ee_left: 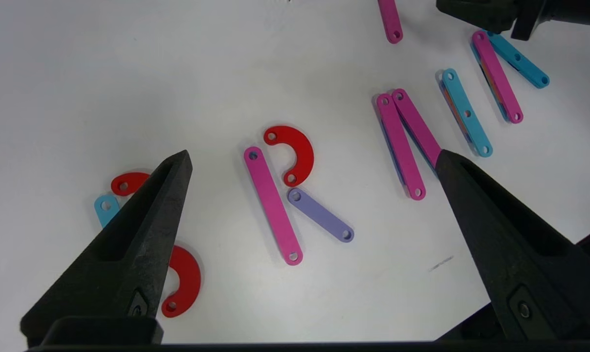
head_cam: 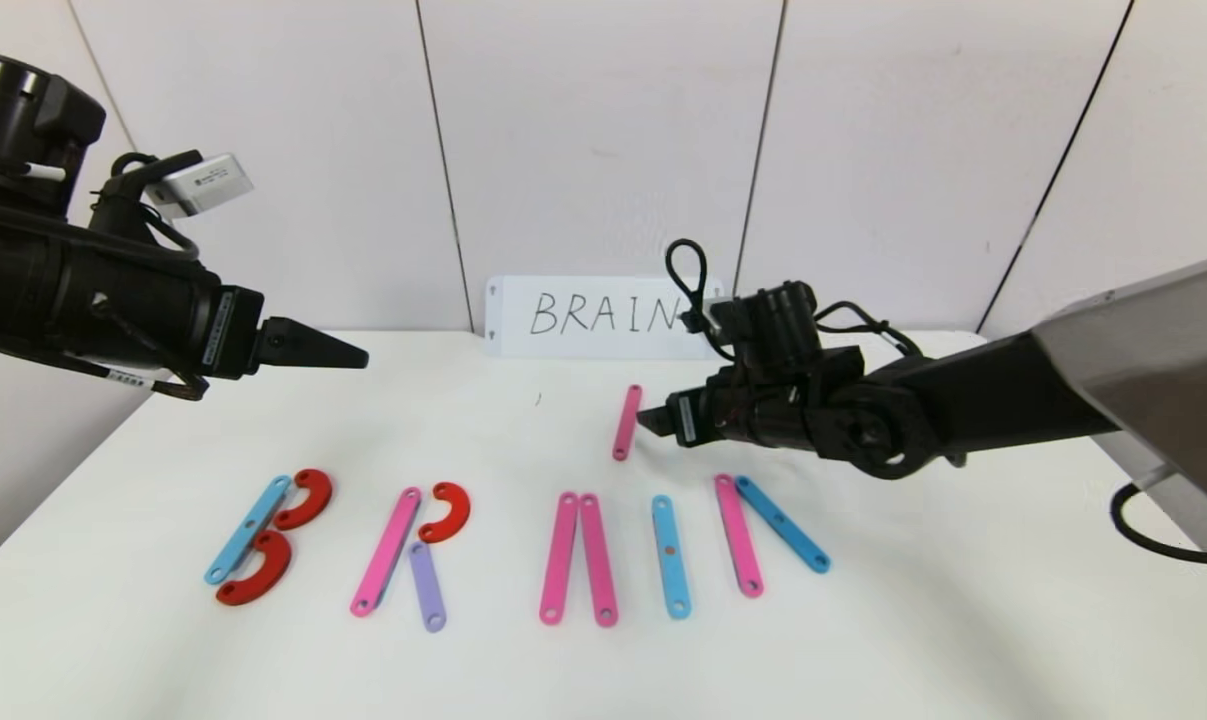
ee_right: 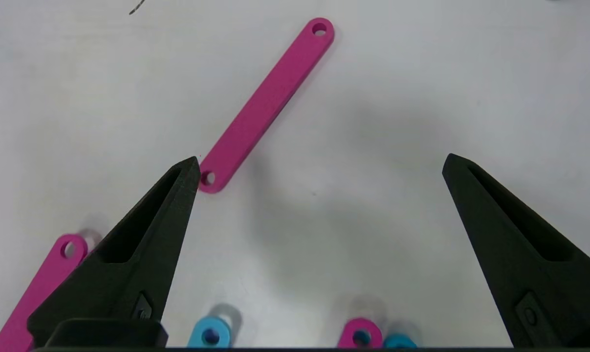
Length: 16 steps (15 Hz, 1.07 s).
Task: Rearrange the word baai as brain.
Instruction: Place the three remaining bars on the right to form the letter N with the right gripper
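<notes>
Pink strip [head_cam: 627, 422] is lying behind the letters [head_cam: 523, 545] while I'm hovering my right gripper [head_cam: 653, 418] beside it, fingers apart, left gripper [head_cam: 358, 355] spread too.

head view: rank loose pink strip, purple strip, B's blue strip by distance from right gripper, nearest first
1. Loose pink strip, just beside the open right gripper, behind the word row.
2. Purple strip, the R's leg, mid-left.
3. B's blue strip, far left.
</notes>
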Each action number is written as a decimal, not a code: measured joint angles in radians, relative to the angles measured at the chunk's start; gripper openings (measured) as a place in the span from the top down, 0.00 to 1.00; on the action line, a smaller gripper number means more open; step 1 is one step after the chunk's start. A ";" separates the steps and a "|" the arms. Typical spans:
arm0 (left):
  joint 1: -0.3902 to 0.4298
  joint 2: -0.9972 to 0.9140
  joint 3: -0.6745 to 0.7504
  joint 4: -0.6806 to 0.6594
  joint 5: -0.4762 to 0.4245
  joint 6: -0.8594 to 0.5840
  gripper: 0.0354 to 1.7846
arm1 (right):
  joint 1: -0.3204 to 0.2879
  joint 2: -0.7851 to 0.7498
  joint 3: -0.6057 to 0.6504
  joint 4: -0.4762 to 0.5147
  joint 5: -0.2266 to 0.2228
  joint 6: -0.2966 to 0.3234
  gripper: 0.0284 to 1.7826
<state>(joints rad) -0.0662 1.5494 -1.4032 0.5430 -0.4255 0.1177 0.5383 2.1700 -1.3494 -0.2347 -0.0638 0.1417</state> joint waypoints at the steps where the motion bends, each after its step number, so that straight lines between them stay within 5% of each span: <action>1: 0.000 0.001 0.000 -0.001 0.000 0.000 0.02 | 0.002 0.030 -0.033 -0.002 -0.011 0.000 0.03; 8: 0.000 0.007 0.000 0.000 -0.001 0.000 0.02 | 0.019 0.188 -0.227 0.045 -0.054 -0.009 0.03; 16: -0.001 0.009 0.000 -0.001 -0.001 0.006 0.02 | 0.044 0.248 -0.310 0.092 -0.067 -0.012 0.03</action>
<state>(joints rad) -0.0672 1.5587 -1.4036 0.5417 -0.4266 0.1236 0.5821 2.4183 -1.6596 -0.1428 -0.1313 0.1298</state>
